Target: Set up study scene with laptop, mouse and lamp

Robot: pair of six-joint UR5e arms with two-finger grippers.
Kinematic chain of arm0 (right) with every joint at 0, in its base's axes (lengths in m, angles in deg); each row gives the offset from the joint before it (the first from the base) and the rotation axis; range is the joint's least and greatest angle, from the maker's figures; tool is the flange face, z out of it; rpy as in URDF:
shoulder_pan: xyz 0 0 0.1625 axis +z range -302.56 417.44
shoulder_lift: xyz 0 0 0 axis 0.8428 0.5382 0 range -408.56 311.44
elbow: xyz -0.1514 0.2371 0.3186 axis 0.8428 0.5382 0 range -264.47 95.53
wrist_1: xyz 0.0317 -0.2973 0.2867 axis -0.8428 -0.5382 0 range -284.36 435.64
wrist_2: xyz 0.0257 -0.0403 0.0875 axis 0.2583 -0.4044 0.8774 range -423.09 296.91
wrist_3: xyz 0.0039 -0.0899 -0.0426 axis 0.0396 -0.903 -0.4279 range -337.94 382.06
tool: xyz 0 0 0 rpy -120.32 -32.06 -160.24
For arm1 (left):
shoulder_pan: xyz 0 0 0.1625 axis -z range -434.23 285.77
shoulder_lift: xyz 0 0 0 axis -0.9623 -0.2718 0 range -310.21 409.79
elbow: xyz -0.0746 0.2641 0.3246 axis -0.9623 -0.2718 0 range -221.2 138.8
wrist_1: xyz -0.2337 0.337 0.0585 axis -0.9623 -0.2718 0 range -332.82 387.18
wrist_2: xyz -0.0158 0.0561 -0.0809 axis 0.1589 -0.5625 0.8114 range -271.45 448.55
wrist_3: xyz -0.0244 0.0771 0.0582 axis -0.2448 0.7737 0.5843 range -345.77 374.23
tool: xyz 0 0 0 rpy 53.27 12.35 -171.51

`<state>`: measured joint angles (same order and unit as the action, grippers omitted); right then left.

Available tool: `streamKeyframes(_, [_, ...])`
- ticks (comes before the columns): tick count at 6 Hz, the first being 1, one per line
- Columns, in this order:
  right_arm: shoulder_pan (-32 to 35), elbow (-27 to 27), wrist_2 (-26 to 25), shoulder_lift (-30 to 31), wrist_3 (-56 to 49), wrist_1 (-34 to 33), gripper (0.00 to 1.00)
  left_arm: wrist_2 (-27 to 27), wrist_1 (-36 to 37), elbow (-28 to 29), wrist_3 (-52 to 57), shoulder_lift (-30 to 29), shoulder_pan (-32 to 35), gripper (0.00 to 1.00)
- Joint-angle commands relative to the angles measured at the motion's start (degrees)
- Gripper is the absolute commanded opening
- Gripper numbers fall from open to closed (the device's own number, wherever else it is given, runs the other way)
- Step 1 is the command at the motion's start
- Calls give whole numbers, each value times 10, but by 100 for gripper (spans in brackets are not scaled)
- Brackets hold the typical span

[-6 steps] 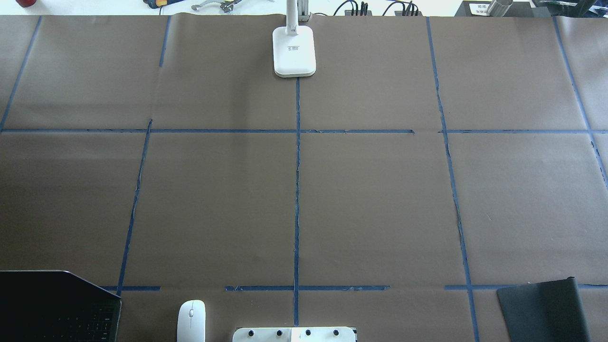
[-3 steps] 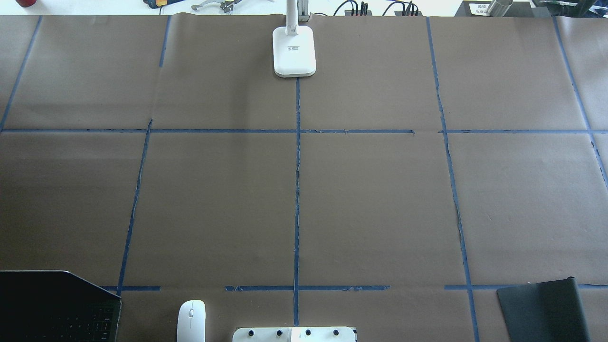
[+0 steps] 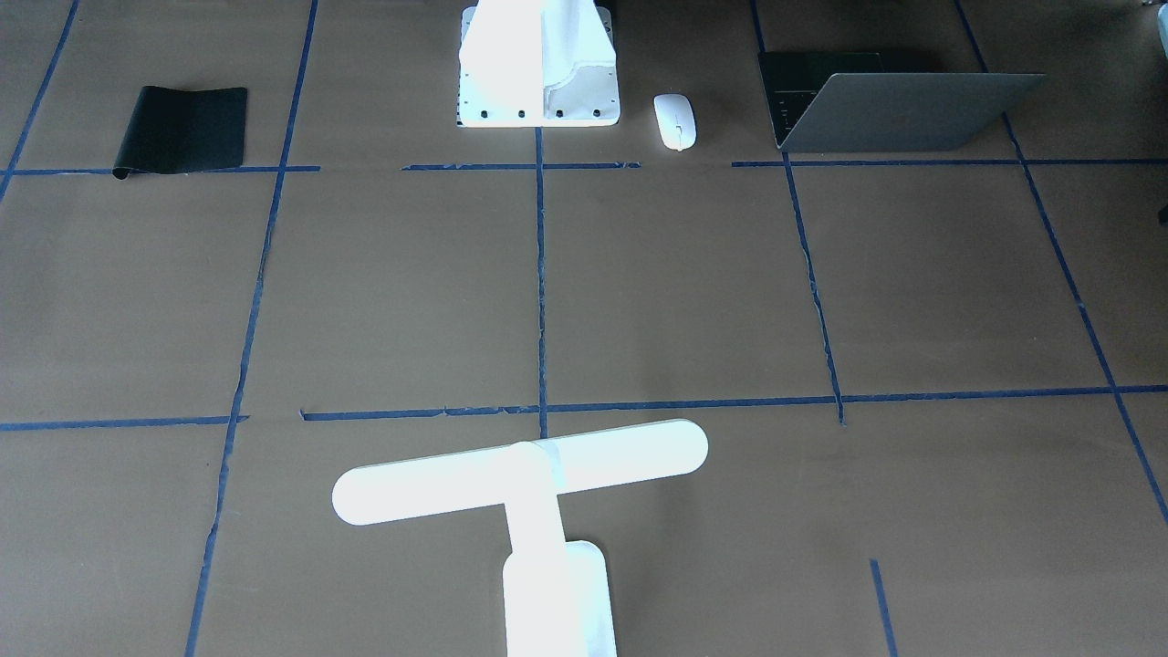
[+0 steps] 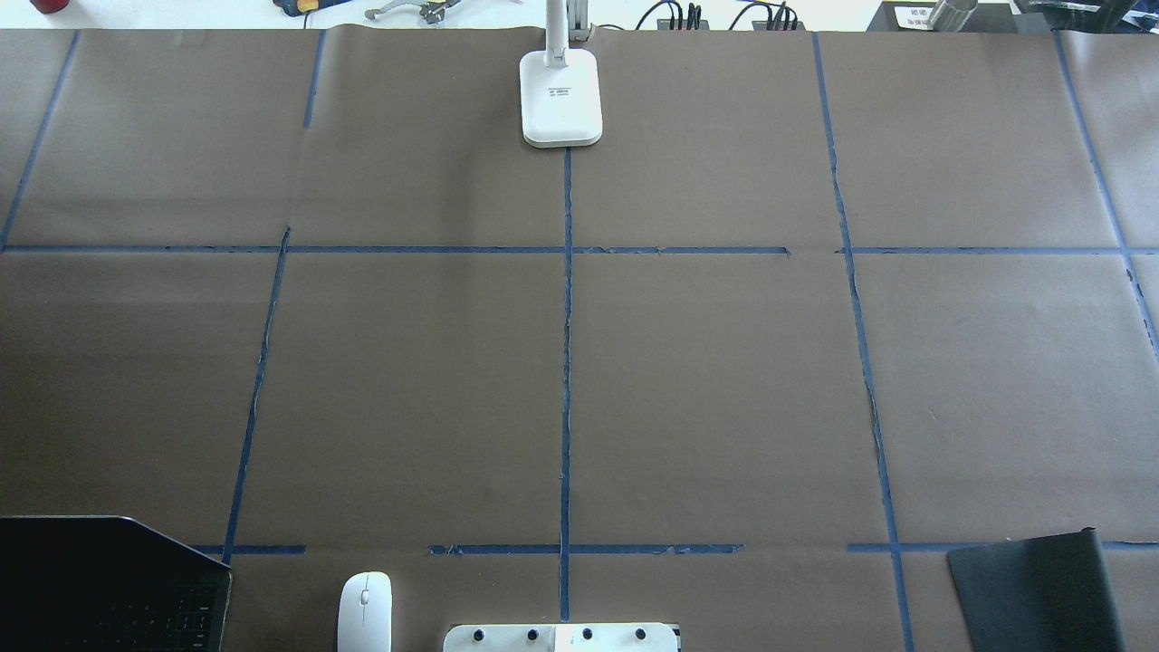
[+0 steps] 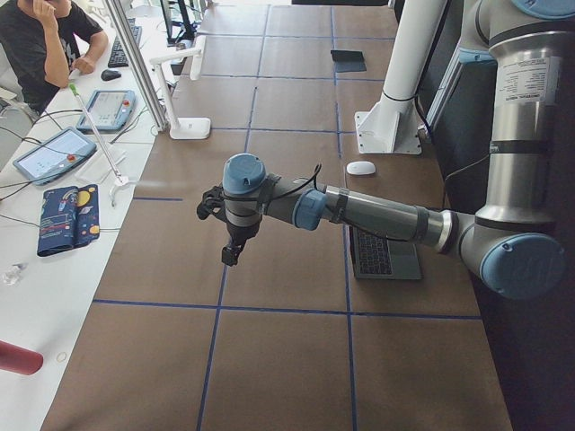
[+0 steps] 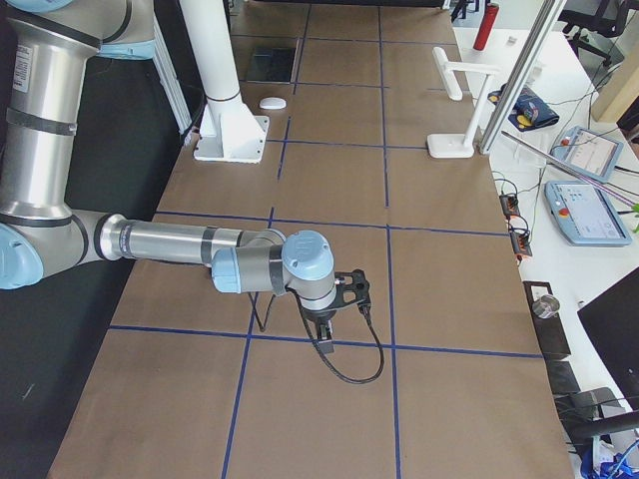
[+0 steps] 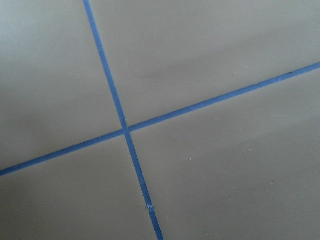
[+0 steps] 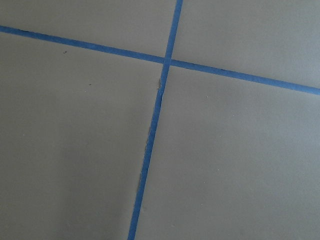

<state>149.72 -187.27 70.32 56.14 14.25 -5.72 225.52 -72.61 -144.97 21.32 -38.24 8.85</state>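
The laptop (image 4: 100,589) stands open at the near left corner, its grey lid (image 3: 903,109) raised. The white mouse (image 4: 365,611) lies just right of it. The lamp (image 3: 520,470) stands at the table's far middle edge, with its base (image 4: 560,95) on the paper. My left gripper (image 5: 230,255) hangs over bare paper, out from the laptop (image 5: 382,256). My right gripper (image 6: 324,342) hangs over a tape line. Both show only in side views, so I cannot tell whether they are open. Both wrist views show only paper and tape.
A black mat (image 4: 1032,593) lies at the near right corner. The white arm mount (image 4: 561,638) sits at the near middle edge. Brown paper with blue tape lines (image 4: 566,362) covers the table. A person (image 5: 49,36) and tablets sit beyond the far edge.
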Motion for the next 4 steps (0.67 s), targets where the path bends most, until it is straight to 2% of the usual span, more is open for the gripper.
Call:
streamKeyframes(1, [0, 0, 1, 1, 0, 1, 100, 102, -84, -7, -1, 14, -29, 100])
streamKeyframes(2, [0, 0, 0, 1, -1, 1, 100, 127, -106, -49, -2, 18, -49, 100])
streamKeyframes(3, [0, 0, 0, 1, 0, 1, 100, 122, -107, -114, 6, 72, -86, 100])
streamKeyframes(4, [0, 1, 0, 1, -1, 1, 100, 120, -107, -162, 6, 94, -135, 100])
